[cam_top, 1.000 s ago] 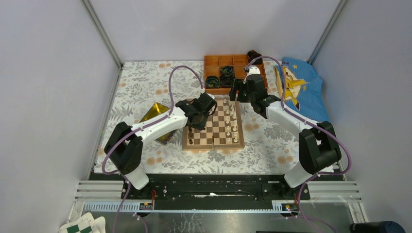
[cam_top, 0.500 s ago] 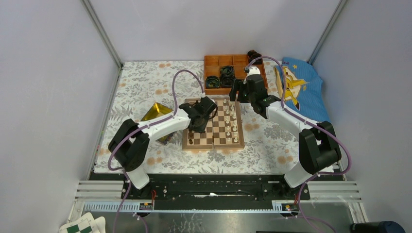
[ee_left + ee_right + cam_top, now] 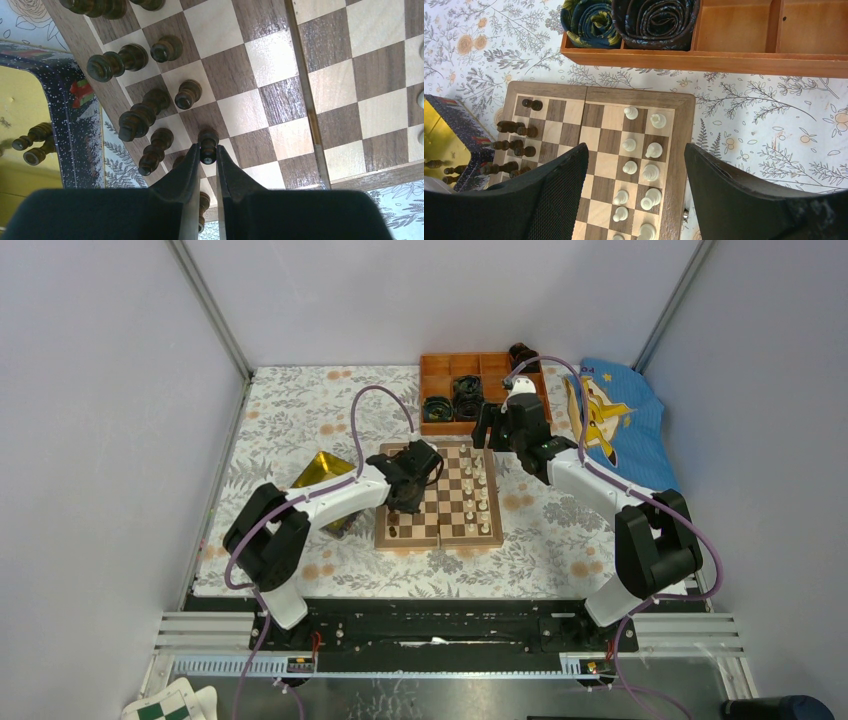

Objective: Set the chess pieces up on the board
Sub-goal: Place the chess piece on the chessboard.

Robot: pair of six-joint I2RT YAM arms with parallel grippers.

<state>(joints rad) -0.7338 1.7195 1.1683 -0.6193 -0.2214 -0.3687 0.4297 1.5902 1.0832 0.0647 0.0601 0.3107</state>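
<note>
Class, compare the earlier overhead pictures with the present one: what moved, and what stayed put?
The left arm's elbow swung slightly right; the left gripper, shut on a dark pawn, barely shifted over the board. No piece was picked up or released. The right gripper, open above the pale pieces, stayed still.

Dark rolls (image 3: 655,20) sit in an orange box (image 3: 744,61) — gold tray (image 3: 318,472) apart.

One board (image 3: 639,97). Cream pieces (image 3: 654,150): eleven countable in right wrist view, files of six and five, lowest cut by frame edge. Dark pieces (image 3: 528,151): seven on board in same view, exact total unclear; three more show in tray (image 3: 444,137). One tray. One box (image 3: 734,30), several rolls (image 3: 656,20) inside. One blue cloth (image 3: 615,420). Two arms (image 3: 330,498).
</note>
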